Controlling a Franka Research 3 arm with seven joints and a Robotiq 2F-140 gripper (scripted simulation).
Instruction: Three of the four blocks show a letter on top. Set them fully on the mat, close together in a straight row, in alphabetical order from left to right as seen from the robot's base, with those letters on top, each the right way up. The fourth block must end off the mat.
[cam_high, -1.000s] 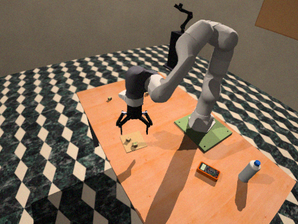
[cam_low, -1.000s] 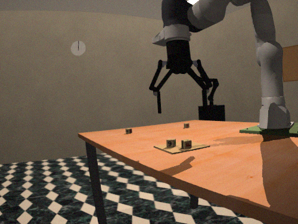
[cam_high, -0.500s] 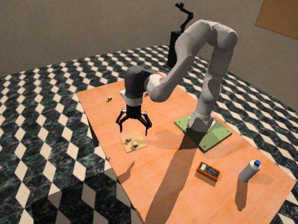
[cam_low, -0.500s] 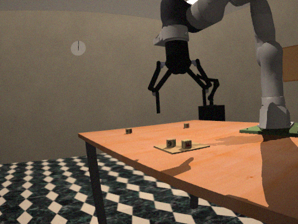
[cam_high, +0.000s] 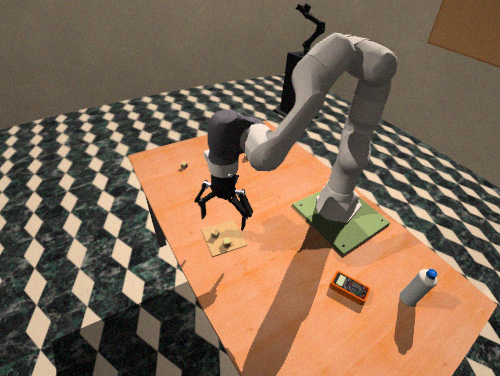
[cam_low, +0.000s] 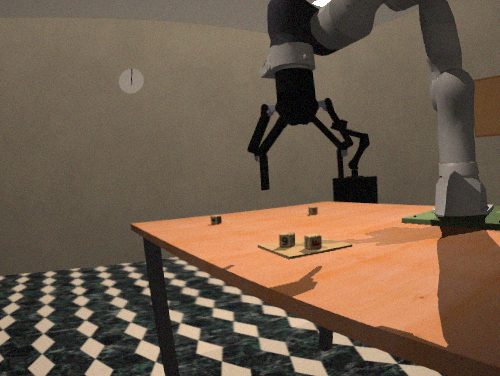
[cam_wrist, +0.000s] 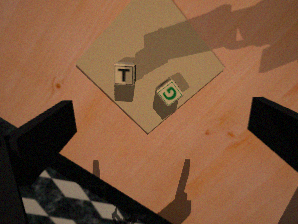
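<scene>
The gripper gapes wide, holding nothing; the G block on the mat looks light, rigid: pinch opposite sides.

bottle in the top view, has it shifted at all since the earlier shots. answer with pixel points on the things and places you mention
No. The bottle (cam_high: 417, 291) has not visibly moved in any direction: it stands upright at the same spot relative to the green base plate (cam_high: 367, 228).
</scene>
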